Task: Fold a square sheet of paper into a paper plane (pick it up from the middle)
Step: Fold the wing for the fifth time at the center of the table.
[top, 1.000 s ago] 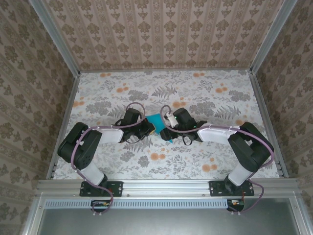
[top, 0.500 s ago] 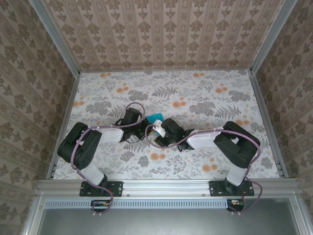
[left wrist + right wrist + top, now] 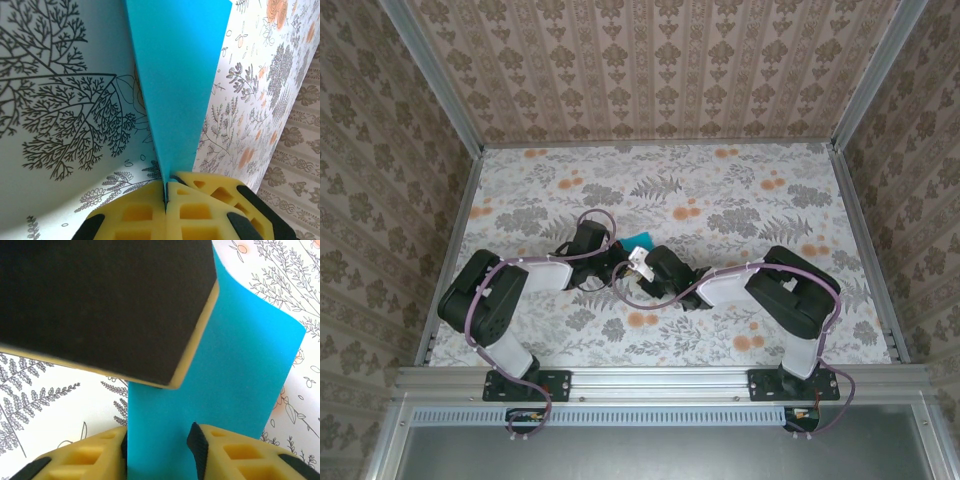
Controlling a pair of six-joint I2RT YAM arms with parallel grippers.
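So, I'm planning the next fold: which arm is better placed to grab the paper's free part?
Right, probably: the right pincer is open, facing the blue paper; the left pincer is shut on it.

The light is bright and even from above, with only soft grey shadows on the table (image 3: 720, 190) under the arms (image 3: 535, 272), and up close the blue paper (image 3: 175, 75) looks sharp while the yellow fingers (image 3: 135, 215) look a bit fuzzy.
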